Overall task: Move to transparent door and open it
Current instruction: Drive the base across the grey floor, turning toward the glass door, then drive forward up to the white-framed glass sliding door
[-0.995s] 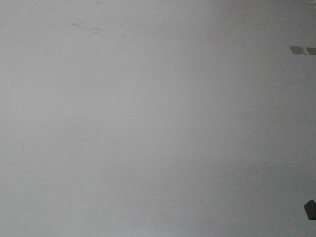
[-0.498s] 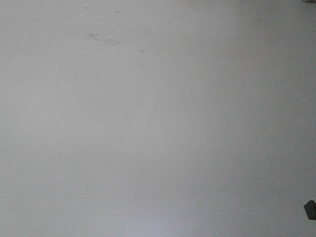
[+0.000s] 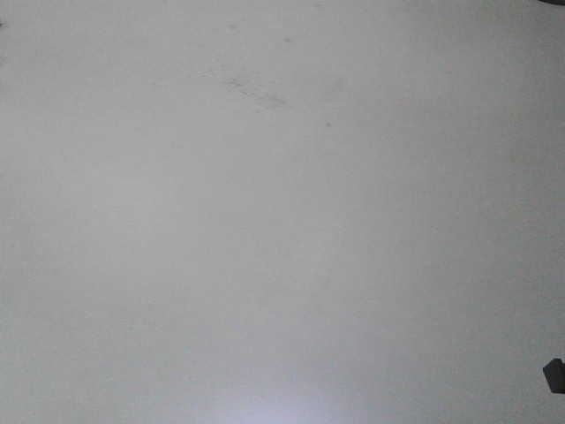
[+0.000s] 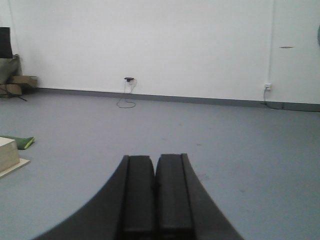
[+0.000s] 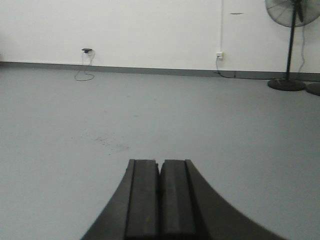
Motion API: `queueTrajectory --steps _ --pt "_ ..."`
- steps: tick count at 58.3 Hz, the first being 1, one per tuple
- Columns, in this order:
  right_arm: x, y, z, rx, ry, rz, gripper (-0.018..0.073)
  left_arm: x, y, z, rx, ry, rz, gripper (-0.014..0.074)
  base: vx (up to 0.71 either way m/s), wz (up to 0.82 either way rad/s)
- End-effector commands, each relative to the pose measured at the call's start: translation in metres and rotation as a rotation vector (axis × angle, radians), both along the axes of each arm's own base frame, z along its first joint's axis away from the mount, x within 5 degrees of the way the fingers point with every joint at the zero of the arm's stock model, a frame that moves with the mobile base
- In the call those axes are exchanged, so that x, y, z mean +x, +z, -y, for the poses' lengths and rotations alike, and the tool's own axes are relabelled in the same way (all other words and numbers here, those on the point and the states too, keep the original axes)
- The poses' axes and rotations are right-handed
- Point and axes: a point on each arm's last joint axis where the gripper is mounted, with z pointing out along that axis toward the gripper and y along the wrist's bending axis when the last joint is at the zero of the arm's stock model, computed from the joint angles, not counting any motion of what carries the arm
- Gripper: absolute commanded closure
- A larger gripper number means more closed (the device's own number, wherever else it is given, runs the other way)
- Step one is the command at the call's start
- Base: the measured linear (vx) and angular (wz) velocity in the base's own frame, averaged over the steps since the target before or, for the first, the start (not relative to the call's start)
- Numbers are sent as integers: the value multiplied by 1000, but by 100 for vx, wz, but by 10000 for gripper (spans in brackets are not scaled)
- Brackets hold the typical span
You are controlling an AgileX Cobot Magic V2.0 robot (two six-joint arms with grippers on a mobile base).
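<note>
Left wrist view, far left: cardboard boxes sit against the white wall. Nearer the camera, a green pad lies just beside a pale box on the grey floor. Moving right, a cable dangles at the skirting, then there's a socket further along. Down front, the left gripper has its jaws pressed together, nothing between them.

The front view gives only a plain grey surface, with faint scuff marks up top and a dark piece poking in at the lower right edge.

Over to the right wrist view: cable, socket, then a pedestal fan standing at far right. The right gripper has its jaws closed tight too, holding nothing. The transparent door is out of sight in all three views.
</note>
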Motion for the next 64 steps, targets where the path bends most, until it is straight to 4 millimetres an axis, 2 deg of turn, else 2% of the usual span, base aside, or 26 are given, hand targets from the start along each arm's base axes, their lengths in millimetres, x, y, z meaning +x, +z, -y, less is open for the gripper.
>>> queueTrajectory --steps 1,64 --pt "-1 6 0 -16 2 90 568 -1 3 -1 -9 10 73 603 56 44" --pt "-1 6 0 -16 2 90 568 -1 3 -1 -9 10 73 603 61 47"
